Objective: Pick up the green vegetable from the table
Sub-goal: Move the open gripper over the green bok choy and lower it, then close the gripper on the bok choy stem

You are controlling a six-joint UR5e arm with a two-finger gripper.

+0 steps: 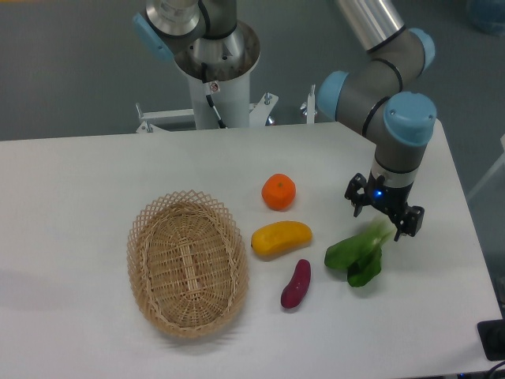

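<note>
Gripper: the gripper (383, 214) hangs from the arm's wrist, pointing down at the table (95, 174), a blue light glowing on its body.
Fingers: two dark fingers (353, 199) are spread apart with a gap between them — nothing is pinched.
Green vegetable: the green vegetable (357, 257) lies flat on the table just below the fingers; its pale stalk end points up toward the finger on the right-hand side of the picture, and its dark leaves trail away down and to the left.
Contact: the stalk tip looks blurred right at that finger — whether they touch I cannot tell.
Yellow fruit: the yellow fruit (281, 238) lies well off to the fingers' left side in the picture, apart from the leaves.
Purple vegetable: the purple vegetable (296, 284) sits below the yellow fruit, near the leaf tips.
Orange: the orange (278, 192) rests level with the fingers, further left.
Basket: the wicker basket (187, 263) stands farthest from the fingers.
</note>
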